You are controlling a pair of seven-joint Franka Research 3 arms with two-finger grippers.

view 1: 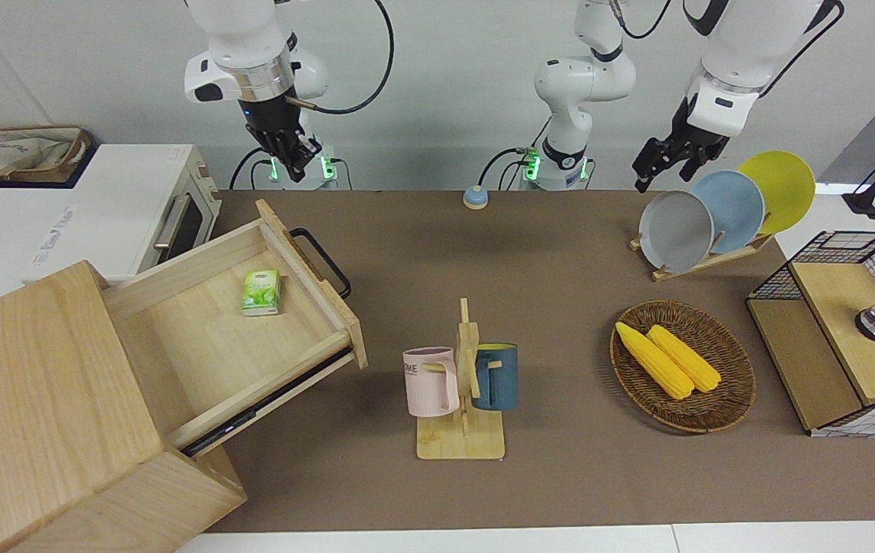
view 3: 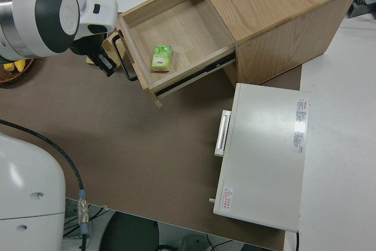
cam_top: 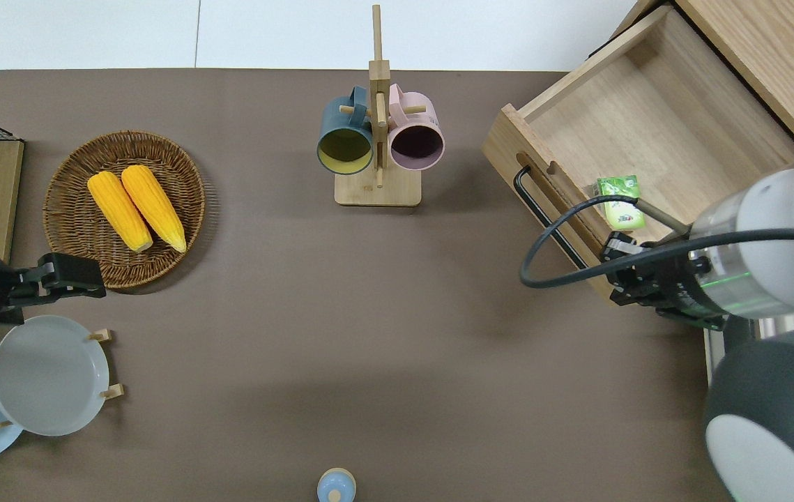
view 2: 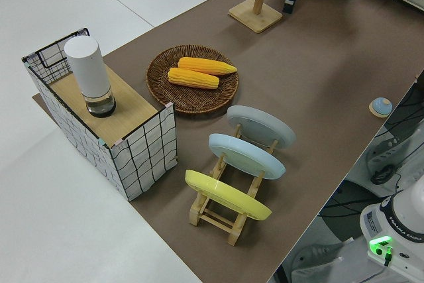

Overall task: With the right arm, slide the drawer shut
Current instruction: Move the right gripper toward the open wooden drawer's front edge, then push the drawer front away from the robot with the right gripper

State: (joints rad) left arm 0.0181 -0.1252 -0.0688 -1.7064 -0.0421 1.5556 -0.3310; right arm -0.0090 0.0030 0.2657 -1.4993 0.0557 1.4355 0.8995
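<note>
The pale-wood drawer point(view 1: 207, 330) stands pulled far out of its big cabinet point(view 1: 38, 384), its black loop handle point(view 1: 326, 261) toward the table's middle. A small green packet point(view 1: 261, 292) lies in it. My right gripper point(view 1: 293, 160) hangs in the air, closed and empty. In the overhead view the right gripper point(cam_top: 623, 268) is over the end of the drawer's point(cam_top: 654, 125) front panel nearer to the robots, by the handle's point(cam_top: 532, 202) end. The right side view shows the gripper point(view 3: 106, 63) beside the handle point(view 3: 126, 57), apart from it. The left arm is parked.
A white toaster oven point(view 1: 137, 207) stands beside the drawer, nearer to the robots. A mug rack point(view 1: 464, 384) stands mid-table. A basket point(view 1: 737, 399) of corn, a plate rack point(view 1: 714, 215) and a wire-mesh box point(view 1: 844, 338) sit toward the left arm's end.
</note>
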